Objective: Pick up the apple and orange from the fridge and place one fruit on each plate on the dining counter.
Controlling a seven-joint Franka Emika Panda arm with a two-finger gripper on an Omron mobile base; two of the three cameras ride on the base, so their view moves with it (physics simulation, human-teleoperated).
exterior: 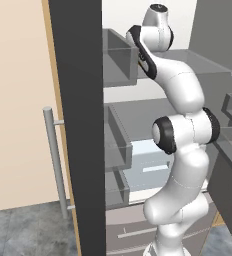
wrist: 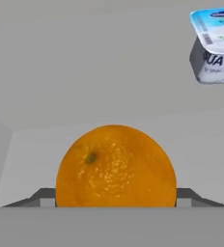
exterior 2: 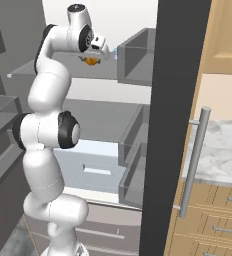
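One orange (wrist: 115, 166) sits right between the two dark fingertips (wrist: 41, 197) of the gripper (exterior 2: 91, 59), on a grey shelf (wrist: 201, 144) high up in the fridge (exterior: 78, 125). I cannot tell if the fingers squeeze it yet. Farther back stands a small cup (wrist: 215, 46) with blue letters "UA C". Its other writing is too blurry.

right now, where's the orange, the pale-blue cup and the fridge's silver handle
orange (wrist: 115, 166): hand view, middle of its dimpled skin.
pale-blue cup (wrist: 214, 46): hand view, its printed side wall.
silver handle (exterior 2: 194, 161): right base view, mid-length of the upright bar.
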